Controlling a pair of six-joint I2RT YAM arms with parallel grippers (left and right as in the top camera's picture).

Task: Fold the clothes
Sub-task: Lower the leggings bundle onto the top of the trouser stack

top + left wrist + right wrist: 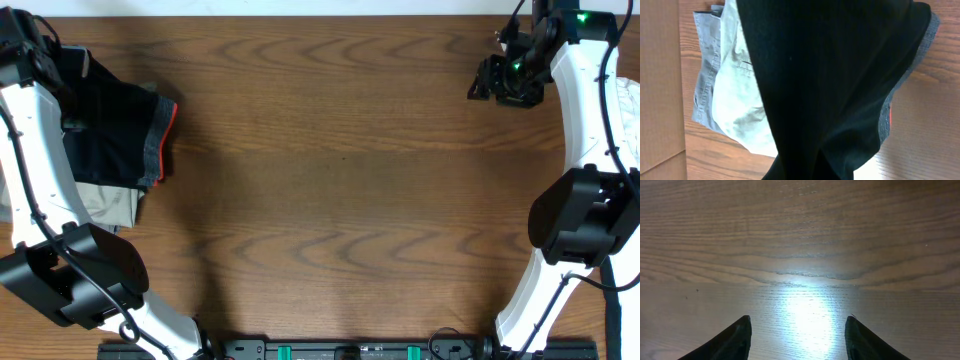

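Black pants [110, 130]: held up at the table's [350, 180] left edge, under the left arm; the grey waistband [152, 150] with its red-orange edge is turned toward the table's middle.
Khaki trousers [735, 90]: spread beneath the black pants, showing at their near side.
Left gripper [25, 45]: closed on the black pants at their far end; its fingers are hidden by the fabric gathered up to the wrist camera.
Right gripper [797, 322]: held with jaws apart over bare wood at the far right corner, nothing between them, well apart from the clothes.
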